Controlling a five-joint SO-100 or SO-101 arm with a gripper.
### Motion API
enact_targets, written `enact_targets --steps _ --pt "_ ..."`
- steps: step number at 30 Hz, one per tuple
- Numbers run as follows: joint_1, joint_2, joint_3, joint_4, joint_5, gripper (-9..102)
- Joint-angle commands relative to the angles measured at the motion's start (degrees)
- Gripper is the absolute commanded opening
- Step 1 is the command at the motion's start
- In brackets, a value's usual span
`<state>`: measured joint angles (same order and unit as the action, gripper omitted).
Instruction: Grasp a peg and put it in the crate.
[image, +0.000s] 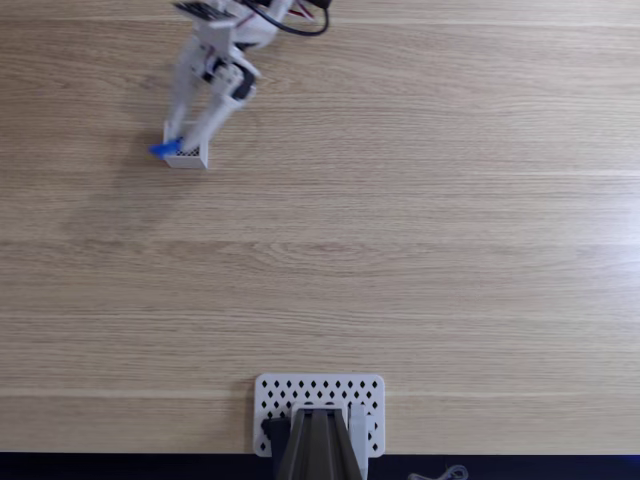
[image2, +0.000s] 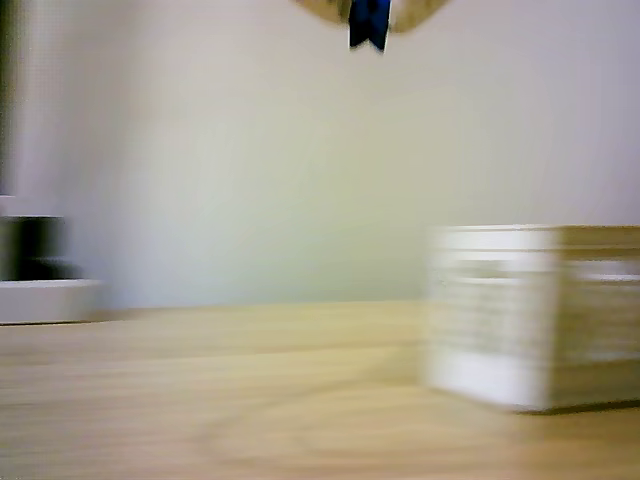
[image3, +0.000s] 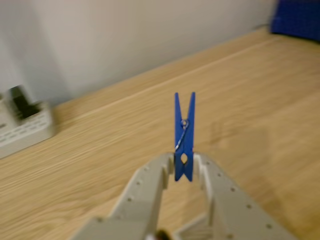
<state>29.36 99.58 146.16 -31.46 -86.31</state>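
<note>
In the fixed view my gripper (image: 183, 140) is at the table's far left, right over the small white crate (image: 192, 159). The bright blue peg (image: 164, 149) pokes out leftward at the crate's left edge. The wrist view shows the gripper (image3: 184, 169) shut on the peg (image3: 184, 125), which stands upright between the two pale fingers (image3: 150, 186), held by its lower end. In the blurred other view the peg (image2: 369, 25) hangs at the top edge, above and left of the crate (image2: 535, 315), which rests on the table.
A white perforated plate (image: 275, 395) carrying a dark mount sits at the near table edge; it also appears at the left as the plate (image3: 27, 131) in the wrist view. A blue object (image3: 297, 17) shows at the wrist view's upper right. Bare wooden tabletop spreads between.
</note>
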Motion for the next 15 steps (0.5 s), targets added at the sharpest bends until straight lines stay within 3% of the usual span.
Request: enact_targets --steps 1,15 --pt "4.6 5.0 0.1 -2.2 1.1 -1" --pt "0.1 5.9 9.7 -2.2 1.1 -1"
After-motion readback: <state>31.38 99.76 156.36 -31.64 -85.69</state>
